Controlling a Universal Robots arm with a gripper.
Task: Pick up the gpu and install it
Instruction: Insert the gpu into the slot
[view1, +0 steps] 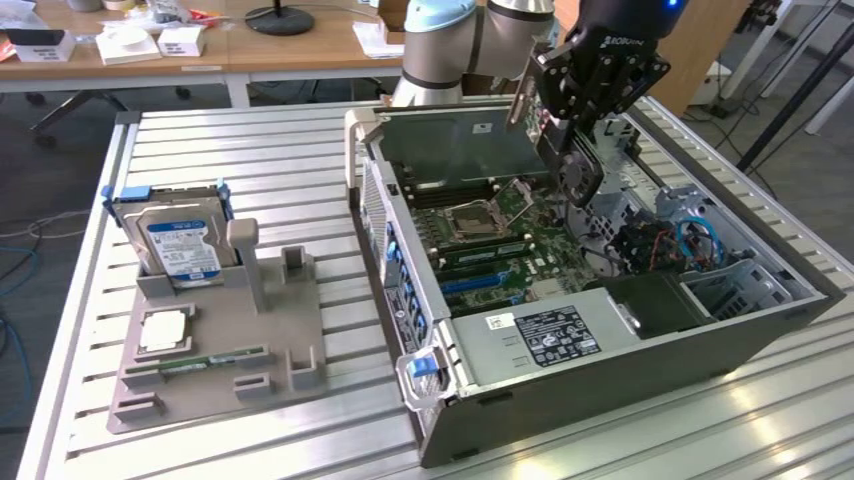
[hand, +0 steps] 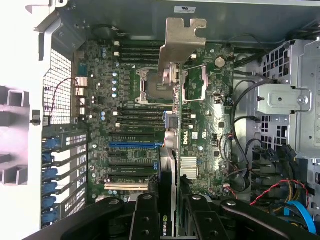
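Your end effector (view1: 581, 140) is clamped on the gpu (hand: 172, 150), edge-down over the motherboard (hand: 125, 100). Pickup done, not yet seated.

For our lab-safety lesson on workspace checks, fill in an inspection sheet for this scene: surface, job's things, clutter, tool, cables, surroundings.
Surface: slatted metal table, carrying an open computer case lying on its side.
Job's things: gpu held edge-on above the motherboard, not yet in a slot.
Clutter: grey holder with hard drive, processor and memory stick.
Tool: tool shut on the gpu, over the case.
Cables: blue cable and red-black wires inside the case.
Surroundings: wooden desks with boxes beyond the table.
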